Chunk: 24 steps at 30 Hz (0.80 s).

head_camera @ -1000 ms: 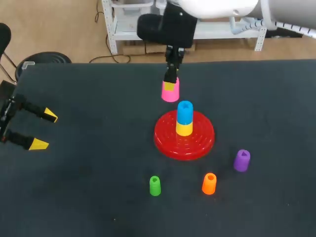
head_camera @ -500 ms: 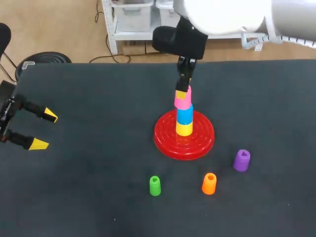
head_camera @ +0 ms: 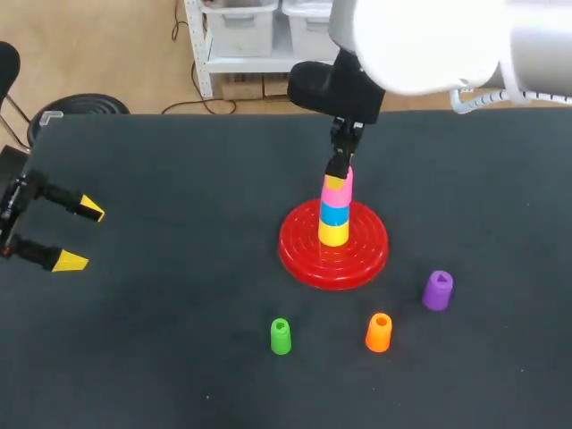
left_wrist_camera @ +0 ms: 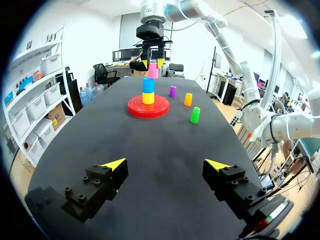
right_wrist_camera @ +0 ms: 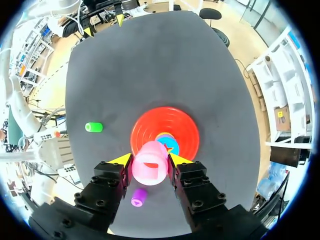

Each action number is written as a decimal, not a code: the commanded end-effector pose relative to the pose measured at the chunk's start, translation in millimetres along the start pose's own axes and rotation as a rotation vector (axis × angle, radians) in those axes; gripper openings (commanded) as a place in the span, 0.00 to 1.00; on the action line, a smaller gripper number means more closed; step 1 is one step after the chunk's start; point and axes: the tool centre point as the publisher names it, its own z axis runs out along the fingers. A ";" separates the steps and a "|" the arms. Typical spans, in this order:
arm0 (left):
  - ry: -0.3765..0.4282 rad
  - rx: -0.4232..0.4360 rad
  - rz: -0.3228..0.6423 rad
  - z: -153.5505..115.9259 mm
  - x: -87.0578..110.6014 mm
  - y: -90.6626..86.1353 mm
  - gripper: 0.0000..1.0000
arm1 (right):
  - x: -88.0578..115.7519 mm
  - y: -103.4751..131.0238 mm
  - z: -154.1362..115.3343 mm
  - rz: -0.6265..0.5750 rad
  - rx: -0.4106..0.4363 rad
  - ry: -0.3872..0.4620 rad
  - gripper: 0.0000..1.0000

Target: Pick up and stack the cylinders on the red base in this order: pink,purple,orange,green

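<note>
left gripper (head_camera: 80, 236): spread wide and empty, at the left edge of the table (head_camera: 179, 357), well apart from every cylinder.
green (head_camera: 281, 336): upright on the table, on the near side, left of the base's middle and apart from its rim.
base (head_camera: 299, 248): red disc at mid-table, carrying yellow (head_camera: 333, 234) with blue (head_camera: 334, 213) stacked on it.
pink (head_camera: 340, 191): topmost, directly over blue and pinched from two sides. Touching blue or just above it, cannot tell which. In the right wrist view, seemingly a shade off blue's middle, with a sliver of blue showing just ahead of it.
right gripper (right_wrist_camera: 150, 161): coming in from the far right, pointing straight down over the base, clamped on pink's two sides.
orange (head_camera: 379, 332): upright on the near side, right of green, near the base's rim but apart from it.
purple (head_camera: 437, 290): upright, right of orange and a little farther back, well right of the base.
step in hand: the first of four, setting pink on the stack. Judged close to done, yet not let go.
next move: likely to seat pink squarely on blue, spread the fingers, and rise straight up without brushing the stack. After that, across to purple on the right.
to avoid: dragging sideways on release and tipping the narrow stack, or opening too early with pink off-centre.
</note>
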 end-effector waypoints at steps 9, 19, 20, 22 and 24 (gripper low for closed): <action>-0.002 0.001 0.003 -0.1 1.4 0.4 1.00 | -3.4 -8.4 -3.9 -0.002 0.009 0.019 0.00; -0.002 0.001 0.003 -0.1 1.4 0.4 1.00 | -5.6 -12.1 3.8 -0.003 0.000 0.042 0.00; -0.002 0.001 0.003 -0.1 1.4 0.4 1.00 | -5.3 -12.3 4.1 -0.002 -0.001 0.039 0.00; -0.002 0.001 0.003 -0.1 1.4 0.4 1.00 | -4.9 -12.8 4.9 -0.001 -0.003 0.039 0.00; -0.002 0.001 0.003 -0.1 1.4 0.4 1.00 | -4.9 -13.2 5.4 -0.001 -0.004 0.039 0.00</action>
